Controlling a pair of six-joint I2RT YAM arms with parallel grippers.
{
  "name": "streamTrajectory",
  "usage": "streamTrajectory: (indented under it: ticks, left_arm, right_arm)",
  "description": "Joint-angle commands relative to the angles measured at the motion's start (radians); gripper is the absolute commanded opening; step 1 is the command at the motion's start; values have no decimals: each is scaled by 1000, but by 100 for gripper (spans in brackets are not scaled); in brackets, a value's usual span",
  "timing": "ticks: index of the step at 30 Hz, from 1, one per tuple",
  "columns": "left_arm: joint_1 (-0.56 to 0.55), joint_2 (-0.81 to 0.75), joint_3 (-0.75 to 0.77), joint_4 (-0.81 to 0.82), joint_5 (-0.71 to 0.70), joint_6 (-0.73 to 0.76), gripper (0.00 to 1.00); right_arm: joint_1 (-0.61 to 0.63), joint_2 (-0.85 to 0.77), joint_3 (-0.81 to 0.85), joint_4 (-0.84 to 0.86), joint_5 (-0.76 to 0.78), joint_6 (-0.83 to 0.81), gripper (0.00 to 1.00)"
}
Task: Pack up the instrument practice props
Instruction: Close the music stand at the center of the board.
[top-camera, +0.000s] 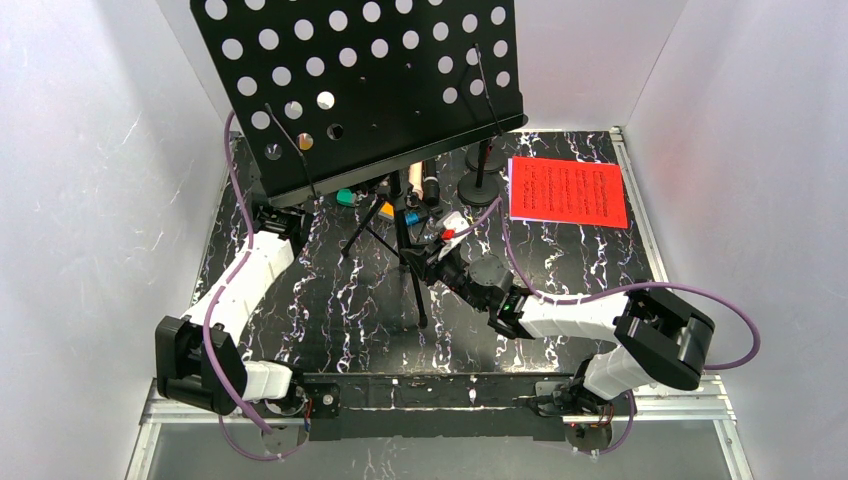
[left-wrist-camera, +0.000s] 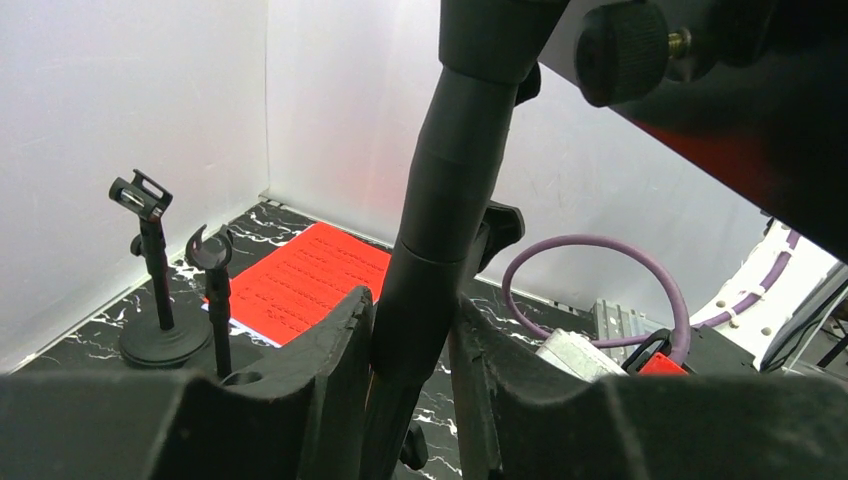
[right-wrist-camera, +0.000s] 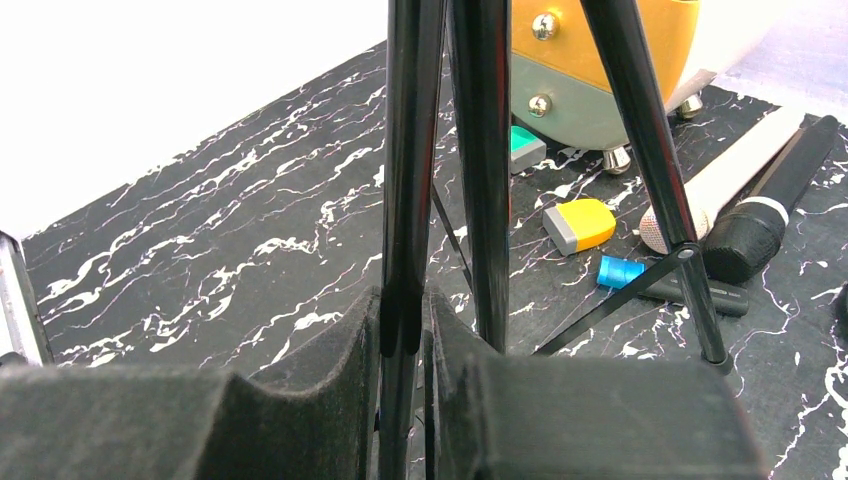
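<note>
- Reaches with the left arm along the table's left side, under the black perforated metal music rack; clamps the left gripper on its thick black post, fingers narrow and pressed on both sides.
- Stretches the right arm low toward the table's middle; pinches a thin black tripod leg in the right gripper, fingers almost together.
- Shows a black white-veined marble-pattern table between plain white walls.
- Holds the rack upright near the middle of the far edge, its desk tilted.
- Has a red printed sheet-music page flat by the far right corner, two small black round-based mic holders just left of it, and a cream microphone and a black microphone lying side by side behind the tripod.
</note>
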Motion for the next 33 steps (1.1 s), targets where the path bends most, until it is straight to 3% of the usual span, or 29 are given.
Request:
streamTrajectory:
  ticks: [1,2,22,30,33]
  left_arm:
    - [7,-39,16,20,-17,-11,4]
    - [7,-51,6,19,-35,-12,0]
    - [-105,-118,-4,-23,-184,-31,0]
    - [-158,-181,-98,-30,-253,0,0]
    - [-159,-228,-152,-30,-317,9,0]
  right_arm:
    - [3,-59,25,82,-41,-32,1]
    - [3,-63,32,84,-40,-36,1]
    - [-20,-86,159,166,-27,-138,1]
    - [-30,-93,131,167,-29,-148,2]
    - [-30,-91,105,157,-35,-144,15]
